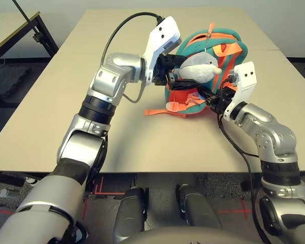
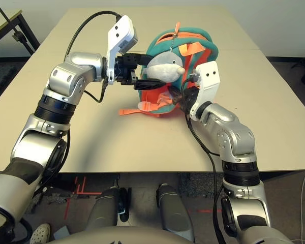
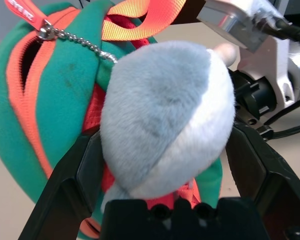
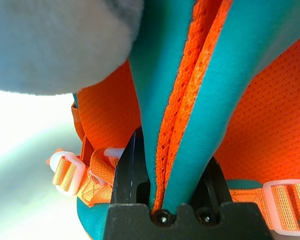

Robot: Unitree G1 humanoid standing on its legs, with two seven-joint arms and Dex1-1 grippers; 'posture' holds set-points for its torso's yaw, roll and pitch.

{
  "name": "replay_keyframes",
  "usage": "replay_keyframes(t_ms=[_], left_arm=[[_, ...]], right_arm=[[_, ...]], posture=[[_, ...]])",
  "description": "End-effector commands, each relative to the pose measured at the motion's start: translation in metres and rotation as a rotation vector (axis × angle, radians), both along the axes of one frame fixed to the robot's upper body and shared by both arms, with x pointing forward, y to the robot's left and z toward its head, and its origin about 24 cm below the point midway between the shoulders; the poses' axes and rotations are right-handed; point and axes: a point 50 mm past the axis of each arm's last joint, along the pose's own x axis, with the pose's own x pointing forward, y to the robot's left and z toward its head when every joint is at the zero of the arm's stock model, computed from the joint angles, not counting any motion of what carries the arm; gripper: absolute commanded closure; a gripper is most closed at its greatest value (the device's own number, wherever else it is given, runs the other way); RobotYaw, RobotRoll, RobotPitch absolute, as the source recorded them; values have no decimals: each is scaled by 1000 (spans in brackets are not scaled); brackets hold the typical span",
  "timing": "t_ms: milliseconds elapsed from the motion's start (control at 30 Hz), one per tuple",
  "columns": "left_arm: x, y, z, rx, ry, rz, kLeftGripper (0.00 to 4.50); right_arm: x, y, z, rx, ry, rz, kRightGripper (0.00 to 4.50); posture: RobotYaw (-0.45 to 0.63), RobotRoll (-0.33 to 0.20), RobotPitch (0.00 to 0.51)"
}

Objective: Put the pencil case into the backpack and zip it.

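Observation:
The orange backpack with teal trim lies in the middle of the table, its straps facing up. A grey-white plush shark hangs on it by a bead chain. My left gripper reaches in from the left. In the left wrist view its fingers stand open on either side of the plush shark. My right gripper is at the near right side of the backpack, shut on a teal and orange mesh strap of the backpack. The pencil case is out of view.
Loose orange strap ends with white buckles trail onto the beige table in front of the backpack. A second table stands at the far left, beyond a gap.

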Motion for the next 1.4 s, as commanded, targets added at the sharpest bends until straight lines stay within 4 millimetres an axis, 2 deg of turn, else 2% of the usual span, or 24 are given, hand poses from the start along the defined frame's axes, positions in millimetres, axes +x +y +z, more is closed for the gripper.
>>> replay_keyframes(t_ms=[33, 100, 367, 467, 667, 833, 967, 1167, 1400], left_arm=[[3, -2, 0, 21, -13, 20, 169], [3, -3, -1, 20, -7, 20, 600], [1, -1, -2, 25, 2, 17, 3539], [1, 2, 1, 20, 4, 21, 4189], [-5, 18, 24, -1, -32, 32, 4214], [-2, 49, 44, 3, -77, 123, 4214], [3, 79, 50, 16, -75, 215, 4214], [11, 119, 39, 25, -9, 340, 4214], [11, 140, -3, 54, 157, 376, 4215]], right_arm=[[-1, 6, -6, -2, 29, 24, 3982], [-1, 7, -7, -1, 30, 25, 3982], [0, 8, -7, 0, 32, 26, 3982], [0, 9, -8, 2, 33, 28, 3982], [0, 10, -10, 1, 38, 33, 3982], [1, 11, -11, 3, 41, 34, 3982], [2, 12, -12, 5, 42, 38, 3982], [4, 14, -12, 6, 39, 45, 3982], [5, 13, -12, 4, 35, 46, 3982]], posture=[[-201, 0, 91], [-201, 0, 92], [-197, 0, 96], [-195, 0, 99], [-193, 0, 102], [-190, 0, 105], [-182, 0, 107], [-176, 0, 103], [-172, 0, 99]])
